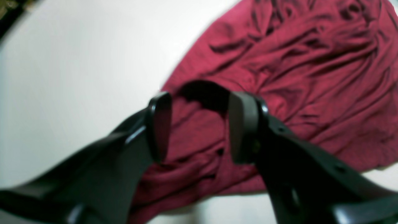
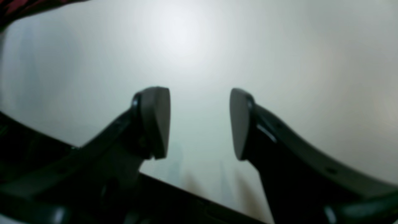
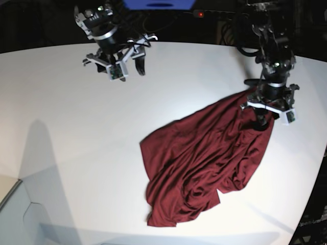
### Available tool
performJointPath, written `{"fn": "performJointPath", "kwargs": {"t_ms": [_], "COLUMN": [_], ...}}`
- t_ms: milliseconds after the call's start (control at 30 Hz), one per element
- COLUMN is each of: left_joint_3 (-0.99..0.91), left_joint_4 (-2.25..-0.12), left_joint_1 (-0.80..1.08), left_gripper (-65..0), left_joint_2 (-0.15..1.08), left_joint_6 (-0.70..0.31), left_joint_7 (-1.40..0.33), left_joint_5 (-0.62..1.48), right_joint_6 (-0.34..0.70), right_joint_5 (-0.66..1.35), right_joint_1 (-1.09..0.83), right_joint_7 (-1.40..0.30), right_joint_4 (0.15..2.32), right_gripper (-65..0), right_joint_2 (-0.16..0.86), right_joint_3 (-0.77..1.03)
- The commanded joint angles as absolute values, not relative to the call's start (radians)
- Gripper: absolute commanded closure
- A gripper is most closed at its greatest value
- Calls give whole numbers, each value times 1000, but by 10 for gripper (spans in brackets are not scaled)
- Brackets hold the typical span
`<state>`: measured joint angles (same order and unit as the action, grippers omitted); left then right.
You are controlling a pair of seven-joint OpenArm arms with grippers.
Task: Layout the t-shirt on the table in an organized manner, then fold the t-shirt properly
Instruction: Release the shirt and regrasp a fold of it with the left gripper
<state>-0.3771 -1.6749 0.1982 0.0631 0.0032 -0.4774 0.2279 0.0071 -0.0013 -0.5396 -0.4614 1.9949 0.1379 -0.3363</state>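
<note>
T-shirt (image 1: 279,62) fabric lies directly below and ahead of my left gripper (image 1: 199,124). In the left wrist view its two pads stand apart with nothing clamped between them; wrinkled maroon cloth shows through the gap, so I read this gripper as released, hanging just over the garment's upper corner.

In the base view the left gripper (image 3: 270,109) sits at the shirt's far end, on that view's right. From there the t-shirt (image 3: 204,163) runs diagonally down toward the near left, and that diagonal is its long axis. The cloth is bunched and creased, not laid flat.

My right gripper (image 2: 200,124) likewise has its pads spread and empty, with only bare white table (image 2: 279,62) beneath. In the base view it hangs (image 3: 115,56) high at the far left, well apart from the garment.

Judgement: the left arm is much the nearer one for any regrasp. The right arm must travel across the table (image 3: 61,127) to reach the opposite end.

No brand, label or legible writing is visible on the shirt or the table.
</note>
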Motion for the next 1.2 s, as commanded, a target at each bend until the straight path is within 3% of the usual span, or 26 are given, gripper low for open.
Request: {"fn": "performJointPath", "kwargs": {"t_ms": [0,400,1167], "left_joint_3": [-381,-372,-314], "left_joint_4": [-1661,-1457,-1463], "left_joint_1": [168,5,7], "left_gripper": [-293,-293,-293], "left_joint_2": [64,61,27], "left_joint_6": [5,2,1], "left_joint_7": [-450,-446,-444], "left_joint_5": [228,228,229], "right_joint_6": [13,13,13], "right_joint_5": [-2,-4,-4], "right_joint_1": [-550,-553,-544], "right_joint_7": [-443,-444,-444], "right_joint_4": [2011,2009,2008], "right_gripper": [-314,-314,-314], "right_joint_2": [139,150,154], "right_joint_3": [-337,-335,-337]}}
